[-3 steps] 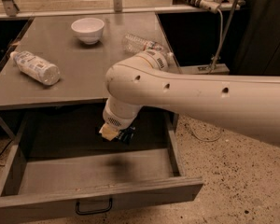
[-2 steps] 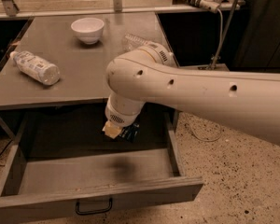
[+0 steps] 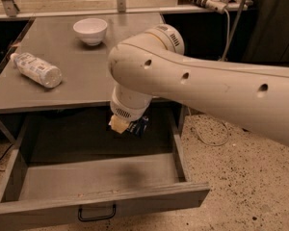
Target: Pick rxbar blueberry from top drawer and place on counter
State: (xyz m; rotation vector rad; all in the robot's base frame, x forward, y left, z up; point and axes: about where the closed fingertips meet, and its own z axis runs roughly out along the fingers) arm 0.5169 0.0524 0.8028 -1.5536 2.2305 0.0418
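Currently the rxbar blueberry (image 3: pixel 139 127) sits at the tip of the gripper (image 3: pixel 125 125), its dark blue wrapper projecting to one side of the pale finger pad (image 3: pixel 117 124). The bar hangs over the rear part of the top drawer (image 3: pixel 101 198), apparently clear of the drawer floor. The wrist housing hides most of the jaws. Judging from how the bar clings to the tip, they are closed narrowly on its thin edge, the grip that suits so flat an item.

The white arm (image 3: pixel 207 88) reaches in from the right and bends down over the front edge of the counter (image 3: pixel 86 66), because the drawer opening can only be entered from above. The drawer stands pulled fully out, its black wire handle (image 3: pixel 96 214) facing the camera, and the visible floor of the drawer holds nothing else.

On the counter, a plastic bottle (image 3: pixel 36 70) lies on its side near the left edge and a white bowl (image 3: pixel 90 31) stands near the back. The bare surface between and in front of them is the likely set-down zone.

The transfer step appears to be in hand. The bar must clear the counter's front edge before any move inward.
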